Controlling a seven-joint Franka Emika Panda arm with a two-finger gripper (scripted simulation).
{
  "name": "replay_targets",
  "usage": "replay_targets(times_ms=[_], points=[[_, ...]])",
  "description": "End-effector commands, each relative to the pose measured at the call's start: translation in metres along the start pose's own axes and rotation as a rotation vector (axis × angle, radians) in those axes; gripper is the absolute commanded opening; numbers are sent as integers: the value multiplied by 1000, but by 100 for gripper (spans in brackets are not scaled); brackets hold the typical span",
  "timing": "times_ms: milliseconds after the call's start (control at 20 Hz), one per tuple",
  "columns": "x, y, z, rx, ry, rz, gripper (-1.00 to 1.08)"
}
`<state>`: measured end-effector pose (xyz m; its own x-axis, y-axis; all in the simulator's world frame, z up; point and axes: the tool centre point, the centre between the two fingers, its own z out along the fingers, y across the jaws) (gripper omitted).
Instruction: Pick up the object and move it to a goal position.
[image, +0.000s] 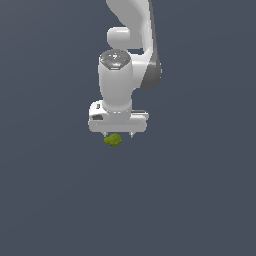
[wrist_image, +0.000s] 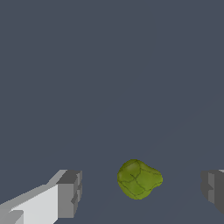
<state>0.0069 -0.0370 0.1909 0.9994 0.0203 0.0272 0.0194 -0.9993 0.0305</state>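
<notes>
One object (wrist_image: 139, 179), between spread hand (wrist_image: 140, 192) fingers

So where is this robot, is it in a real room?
Probably not: it looks like a computer simulation. Only a flat grey-blue ground, a smooth white arm with its gripper open, and a lumpy green blob show.

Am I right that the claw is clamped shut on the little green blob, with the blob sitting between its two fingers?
Not quite. The claw is open, not clamped. In the wrist view the green blob does sit between the two fingers, but with clear gaps on both sides, so neither touches it. The exterior view shows the blob just under the claw.
</notes>
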Motion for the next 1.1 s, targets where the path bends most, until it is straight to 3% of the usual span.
replay_targets(times_ms=[0,550,1050], points=[[0,-1,0,0,-1,-1,100],[-5,3,7,1,-3,-58,100],[-19,12,26,5,-8,-233,100]])
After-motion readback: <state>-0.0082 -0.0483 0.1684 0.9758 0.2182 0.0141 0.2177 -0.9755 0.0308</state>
